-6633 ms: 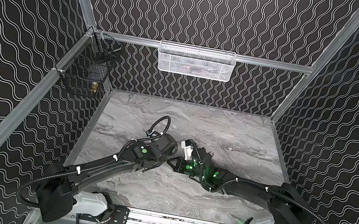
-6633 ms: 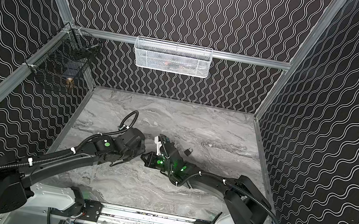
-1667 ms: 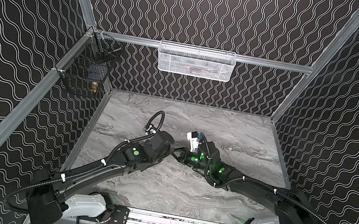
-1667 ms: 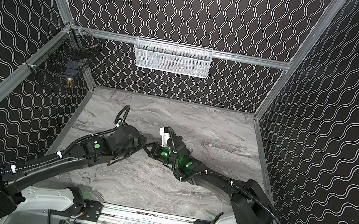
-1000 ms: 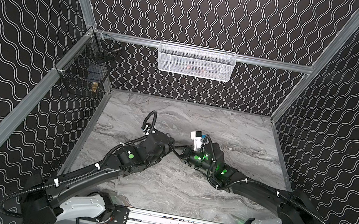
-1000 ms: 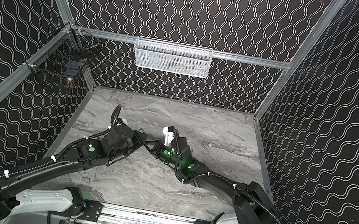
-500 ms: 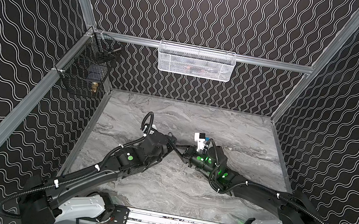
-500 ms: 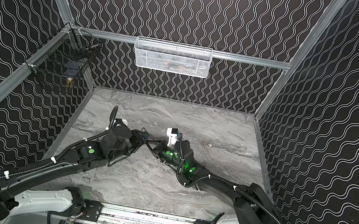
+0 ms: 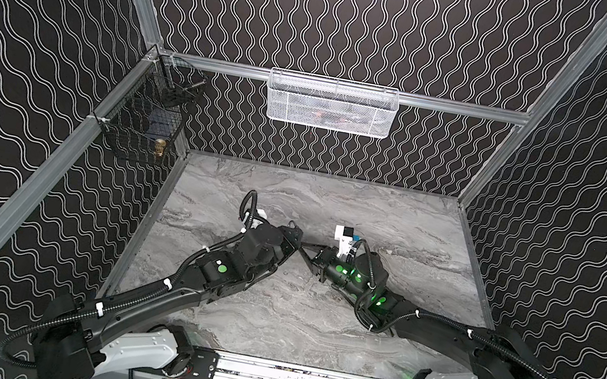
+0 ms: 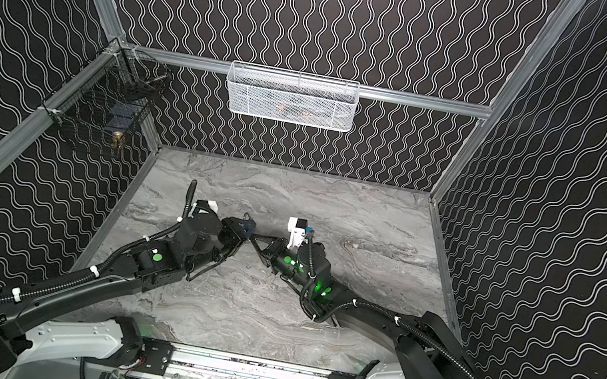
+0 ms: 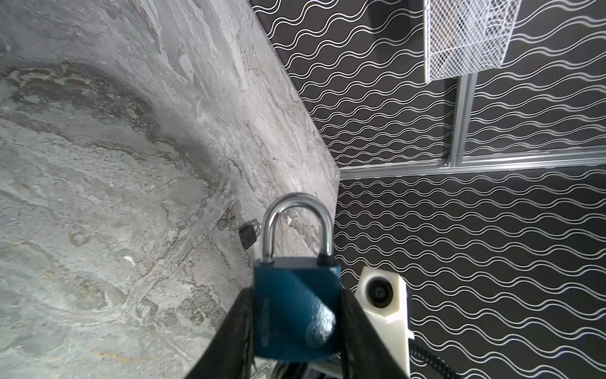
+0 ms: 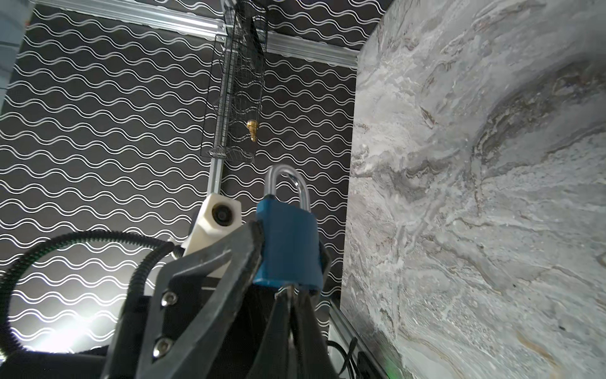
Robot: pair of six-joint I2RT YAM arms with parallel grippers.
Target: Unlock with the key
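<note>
Both arms have edged farther back, the left gripper (image 11: 295, 297) clamping the blue padlock (image 12: 288, 242) above the table (image 9: 372, 219) so the right gripper (image 12: 290, 297), pinching the key (image 12: 289, 288), can reach its underside.

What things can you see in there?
grey marble tabletop: one, grey, cell floor
blue metal padlock: one, blue, held mid-cell
small metal key: one, metallic, at blue padlock's base
small dark padlock: one, black, lying on tabletop
metal key ring: one, silver, beside dark padlock
white mesh basket: one, white, back rail
black wire basket: one, black, left wall
small brass piece: one, gold, at black basket
left gripper: one, black, shut on blue padlock
right gripper: one, black, shut on key
</note>
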